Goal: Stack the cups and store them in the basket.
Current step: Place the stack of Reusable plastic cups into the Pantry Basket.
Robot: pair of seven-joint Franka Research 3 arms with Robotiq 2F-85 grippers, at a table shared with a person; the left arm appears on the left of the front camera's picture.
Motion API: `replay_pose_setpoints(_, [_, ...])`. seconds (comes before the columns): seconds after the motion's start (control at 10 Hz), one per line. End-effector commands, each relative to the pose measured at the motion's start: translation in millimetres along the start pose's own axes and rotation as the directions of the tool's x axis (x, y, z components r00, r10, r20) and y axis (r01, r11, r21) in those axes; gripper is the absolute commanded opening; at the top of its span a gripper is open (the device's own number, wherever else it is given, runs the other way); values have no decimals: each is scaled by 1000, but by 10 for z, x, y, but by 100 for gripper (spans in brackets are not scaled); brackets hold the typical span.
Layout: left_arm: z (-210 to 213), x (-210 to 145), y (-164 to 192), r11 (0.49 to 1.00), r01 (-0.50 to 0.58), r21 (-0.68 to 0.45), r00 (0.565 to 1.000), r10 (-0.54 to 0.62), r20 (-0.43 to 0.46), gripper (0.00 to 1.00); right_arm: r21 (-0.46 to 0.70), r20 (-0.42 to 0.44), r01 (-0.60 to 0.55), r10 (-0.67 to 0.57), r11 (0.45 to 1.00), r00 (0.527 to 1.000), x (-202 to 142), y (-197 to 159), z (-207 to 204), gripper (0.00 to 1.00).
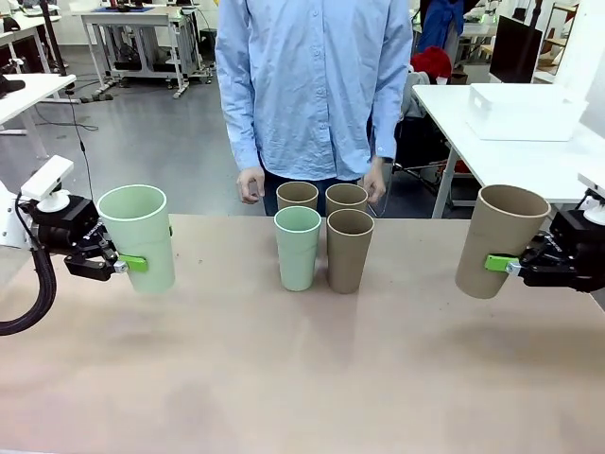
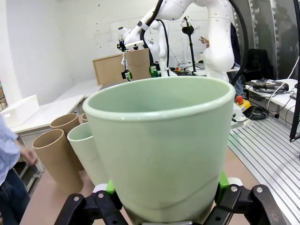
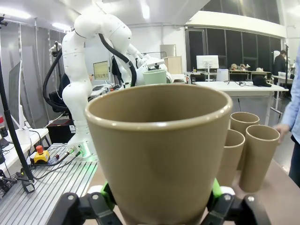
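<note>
My left gripper (image 1: pixel 130 264) is shut on a pale mint cup (image 1: pixel 139 236), held slightly tilted above the table's left side. My right gripper (image 1: pixel 500 264) is shut on a tan-brown cup (image 1: pixel 502 240), tilted above the right side. In the middle stand a mint cup (image 1: pixel 298 248), a brown cup (image 1: pixel 350 250) and two brown cups (image 1: pixel 298 195) behind them. In the left wrist view the mint cup (image 2: pixel 164 145) sits between green pads (image 2: pixel 110 187). In the right wrist view the brown cup (image 3: pixel 159 150) is likewise clamped. The white basket (image 1: pixel 525 112) rests on another table, far right.
A person in a light blue shirt (image 1: pixel 312 85) stands at the table's far edge, a hand (image 1: pixel 250 184) on each side of the back cups. Bare tabletop (image 1: pixel 284 378) stretches across the front, between the two arms.
</note>
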State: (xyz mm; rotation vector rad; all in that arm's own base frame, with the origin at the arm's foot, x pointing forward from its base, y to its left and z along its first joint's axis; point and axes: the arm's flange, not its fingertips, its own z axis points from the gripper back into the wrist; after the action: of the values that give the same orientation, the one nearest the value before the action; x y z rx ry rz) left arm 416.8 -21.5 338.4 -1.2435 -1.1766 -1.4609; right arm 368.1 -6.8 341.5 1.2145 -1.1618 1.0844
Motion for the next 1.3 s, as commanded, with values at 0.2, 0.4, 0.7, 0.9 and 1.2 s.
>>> replay_pose_setpoints(0.2, [3,34,10,1000,-4,-7,1000,4,9,85,-3,1,-6,6,1000,1000,25,4,11,85])
replay_pose_setpoints(0.4, [3,34,10,1000,-4,-7,1000,4,9,85,-3,1,-6,6,1000,1000,25,4,11,85])
replay_pose_setpoints(0.7, [3,34,10,1000,-4,-7,1000,4,9,85,-3,1,-6,6,1000,1000,25,4,11,85])
replay_pose_setpoints(0.9, [3,34,10,1000,-4,-7,1000,4,9,85,-3,1,-6,6,1000,1000,25,4,11,85])
replay_pose_setpoints(1.2, [3,34,10,1000,-4,-7,1000,4,9,85,-3,1,-6,6,1000,1000,25,4,11,85])
